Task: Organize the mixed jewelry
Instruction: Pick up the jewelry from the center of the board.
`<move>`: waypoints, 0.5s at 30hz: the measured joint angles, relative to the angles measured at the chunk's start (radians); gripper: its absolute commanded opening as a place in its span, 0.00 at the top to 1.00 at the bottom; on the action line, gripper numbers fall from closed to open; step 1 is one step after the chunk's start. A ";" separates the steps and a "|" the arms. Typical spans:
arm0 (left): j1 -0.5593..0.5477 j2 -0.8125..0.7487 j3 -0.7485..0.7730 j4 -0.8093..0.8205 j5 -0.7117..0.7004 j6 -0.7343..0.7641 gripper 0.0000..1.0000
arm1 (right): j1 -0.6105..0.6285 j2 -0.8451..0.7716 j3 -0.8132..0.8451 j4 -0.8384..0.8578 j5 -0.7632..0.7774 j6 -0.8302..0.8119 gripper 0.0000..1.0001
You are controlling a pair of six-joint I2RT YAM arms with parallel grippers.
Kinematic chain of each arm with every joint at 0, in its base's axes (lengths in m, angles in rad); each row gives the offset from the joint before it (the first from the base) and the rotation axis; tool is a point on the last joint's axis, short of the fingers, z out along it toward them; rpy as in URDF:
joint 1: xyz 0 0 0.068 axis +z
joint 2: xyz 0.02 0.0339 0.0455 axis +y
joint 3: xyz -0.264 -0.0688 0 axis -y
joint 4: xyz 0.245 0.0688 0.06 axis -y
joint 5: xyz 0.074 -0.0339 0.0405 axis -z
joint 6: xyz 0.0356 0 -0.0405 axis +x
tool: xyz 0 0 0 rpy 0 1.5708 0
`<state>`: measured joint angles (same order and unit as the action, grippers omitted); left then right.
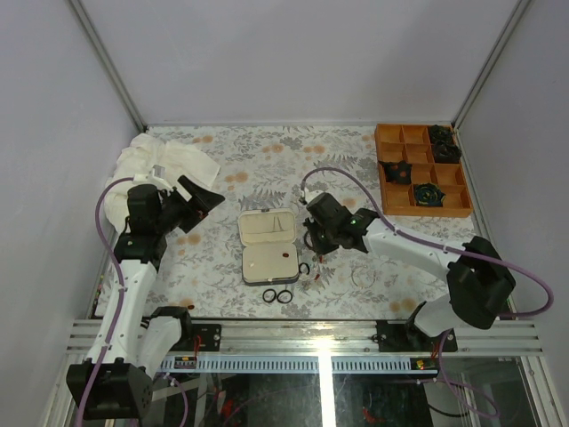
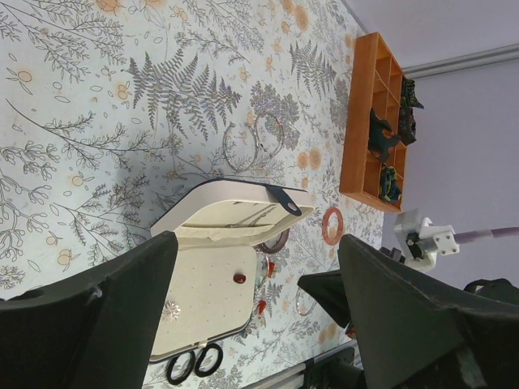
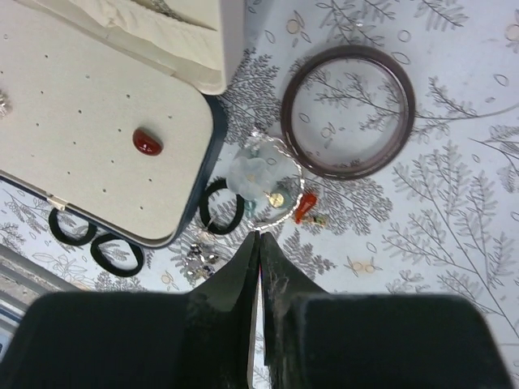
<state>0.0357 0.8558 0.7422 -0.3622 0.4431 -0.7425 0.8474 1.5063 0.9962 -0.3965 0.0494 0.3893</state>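
The jewelry lies loose beside the open navy case (image 3: 81, 121), which has a red bead (image 3: 147, 143) on its cream lining. My right gripper (image 3: 258, 235) is shut just right of the case (image 1: 267, 245), its tips in the air above a thin silver hoop (image 3: 285, 217). The wire is not pinched. Near the hoop lie a pale translucent piece (image 3: 255, 174), a red earring (image 3: 304, 207), a black ring (image 3: 221, 208) and a dark bangle (image 3: 349, 111). My left gripper (image 2: 258, 243) hangs open in the air left of the case, holding nothing.
Two black rings (image 1: 277, 296) lie at the case's front edge. An orange divided tray (image 1: 398, 200) with black rosettes stands at the back right. A white cloth (image 1: 169, 160) is bunched at the back left. More silver hoops (image 2: 243, 146) and an orange ring (image 2: 332, 225) lie on the floral mat.
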 measured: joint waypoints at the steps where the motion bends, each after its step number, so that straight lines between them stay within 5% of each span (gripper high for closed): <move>1: 0.000 -0.001 0.000 0.000 0.000 0.000 0.20 | -0.009 -0.014 -0.004 -0.007 -0.007 -0.002 0.89; 6: 0.000 -0.003 0.000 0.000 0.002 0.000 0.19 | -0.076 -0.036 -0.028 -0.021 -0.050 -0.008 0.68; 15: 0.000 0.005 0.000 0.000 0.003 0.000 0.15 | -0.193 -0.043 -0.064 -0.041 -0.074 -0.012 0.68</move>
<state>0.0357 0.8612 0.7422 -0.3618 0.4461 -0.7422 0.6540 1.4635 0.9318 -0.4374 -0.0250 0.3775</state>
